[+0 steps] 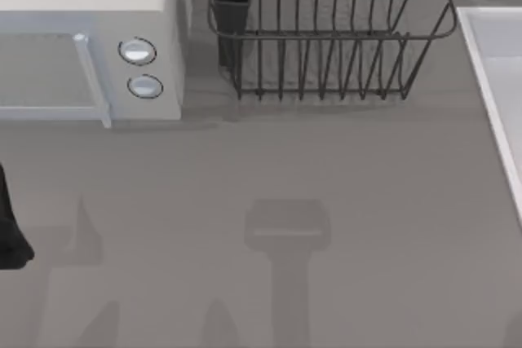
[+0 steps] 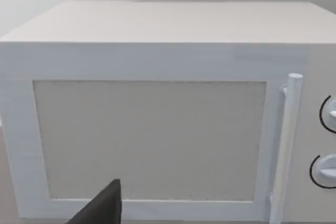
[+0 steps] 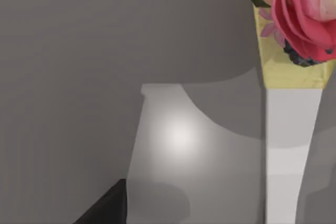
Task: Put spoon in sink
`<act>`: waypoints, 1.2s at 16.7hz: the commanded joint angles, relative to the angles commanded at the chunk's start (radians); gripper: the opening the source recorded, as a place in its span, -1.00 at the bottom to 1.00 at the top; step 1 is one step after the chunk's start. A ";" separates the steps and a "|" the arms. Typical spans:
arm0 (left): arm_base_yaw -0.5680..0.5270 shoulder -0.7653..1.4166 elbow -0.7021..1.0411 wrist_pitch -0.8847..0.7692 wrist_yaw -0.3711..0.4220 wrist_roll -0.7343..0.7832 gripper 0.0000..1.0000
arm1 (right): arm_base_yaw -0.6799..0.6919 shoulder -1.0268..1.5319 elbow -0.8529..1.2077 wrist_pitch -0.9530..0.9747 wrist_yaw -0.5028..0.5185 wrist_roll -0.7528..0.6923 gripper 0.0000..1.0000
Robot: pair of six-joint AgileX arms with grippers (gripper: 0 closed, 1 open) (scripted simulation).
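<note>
While unlabelled, sink (pale) sits right

sink cut off, microwave cropped

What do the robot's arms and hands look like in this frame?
Little shows. The left arm is a matte black, blocky shape at the top view's left edge. Each wrist view catches one dark, wedge-shaped finger: left hand, right hand. No cables or markings visible.
</note>
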 joint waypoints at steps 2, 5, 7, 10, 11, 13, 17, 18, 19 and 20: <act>0.000 0.000 0.000 0.000 0.000 0.000 1.00 | 0.000 0.000 0.000 0.000 0.000 0.000 -1.00; 0.000 0.000 0.000 0.000 0.000 0.000 1.00 | -0.004 -0.073 0.043 -0.084 -0.012 -0.003 -1.00; 0.000 0.000 0.000 0.000 0.000 0.000 1.00 | -0.005 -0.088 0.072 -0.121 -0.012 -0.005 -1.00; 0.000 0.000 0.000 0.000 0.000 0.000 1.00 | -0.006 -0.127 0.151 -0.249 -0.013 -0.010 -1.00; 0.000 0.000 0.000 0.000 0.000 0.000 1.00 | -0.007 -0.144 0.181 -0.306 -0.013 -0.012 -1.00; 0.000 0.000 0.000 0.000 0.000 0.000 1.00 | -0.008 -0.184 0.242 -0.419 -0.012 -0.012 -1.00; 0.000 0.000 0.000 0.000 0.000 0.000 1.00 | -0.009 -0.245 0.326 -0.541 -0.012 -0.011 -1.00; 0.000 0.000 0.000 0.000 0.000 0.000 1.00 | -0.009 -0.247 0.329 -0.545 -0.012 -0.011 -1.00; 0.000 0.000 0.000 0.000 0.000 0.000 1.00 | -0.009 -0.247 0.329 -0.545 -0.012 -0.011 -1.00; 0.000 0.000 0.000 0.000 0.000 0.000 1.00 | -0.009 -0.247 0.329 -0.545 -0.012 -0.011 -1.00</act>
